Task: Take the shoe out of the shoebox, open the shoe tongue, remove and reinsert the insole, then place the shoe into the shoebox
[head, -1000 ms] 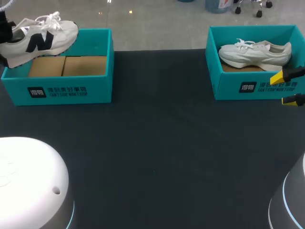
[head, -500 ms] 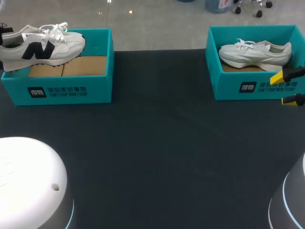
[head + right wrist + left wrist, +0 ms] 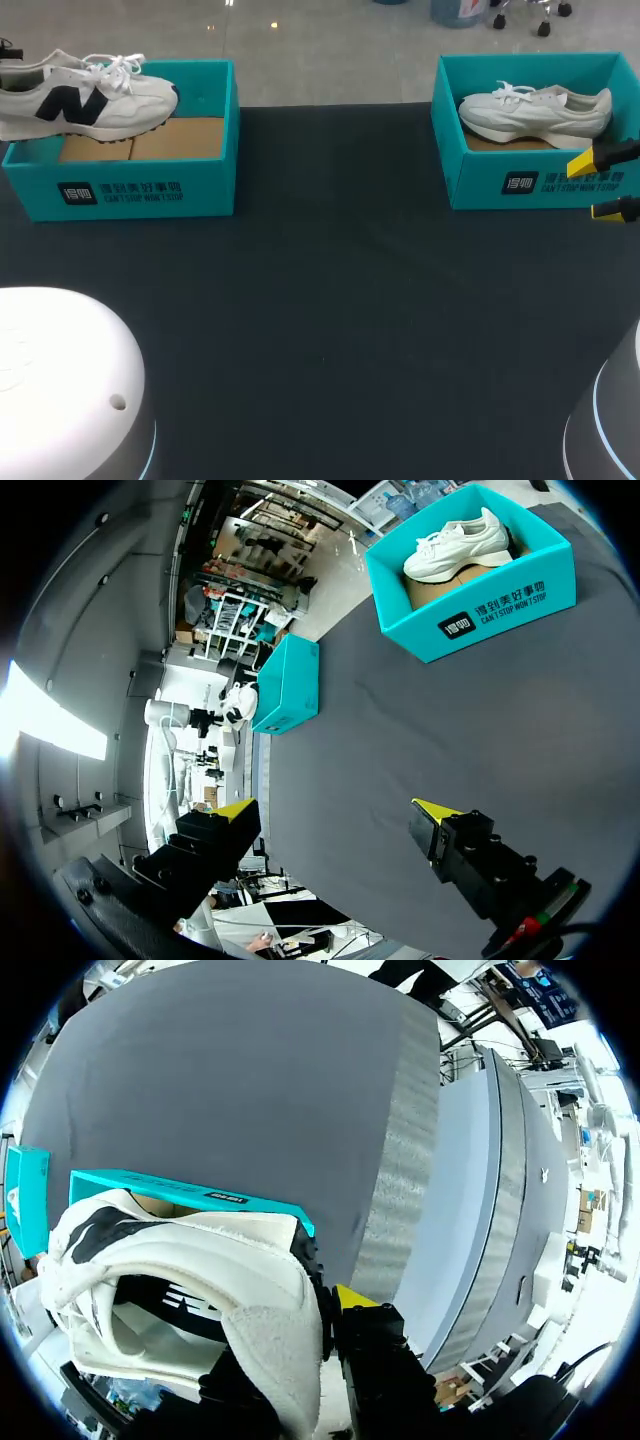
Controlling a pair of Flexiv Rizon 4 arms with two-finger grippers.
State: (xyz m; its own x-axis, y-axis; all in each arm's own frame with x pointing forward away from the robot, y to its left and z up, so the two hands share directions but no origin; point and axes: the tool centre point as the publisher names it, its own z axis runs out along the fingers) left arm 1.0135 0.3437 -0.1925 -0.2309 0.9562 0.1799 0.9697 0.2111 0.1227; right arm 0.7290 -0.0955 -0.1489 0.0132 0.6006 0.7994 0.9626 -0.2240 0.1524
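A white shoe with a dark side logo (image 3: 85, 100) hangs level over the left teal shoebox (image 3: 150, 190), toe toward the table's middle. My left gripper (image 3: 292, 1342) is shut on the shoe's heel collar (image 3: 265, 1340); one yellow fingertip (image 3: 350, 1297) shows beside it, the other is hidden by the shoe. The box's cardboard floor (image 3: 170, 138) is bare under the shoe. My right gripper (image 3: 603, 185) stands open in front of the right teal shoebox (image 3: 520, 180), holding nothing. In the right wrist view its fingers (image 3: 232, 812) are spread wide over bare mat.
A second white shoe (image 3: 535, 110) lies in the right shoebox (image 3: 480, 605). Dark mat (image 3: 330, 300) covers the table between the two boxes. The left box (image 3: 285, 685) appears far ahead of the right gripper.
The shoe in my left gripper has swung from toe-up to level and shifted slightly right over the left box. The right arm has not moved.
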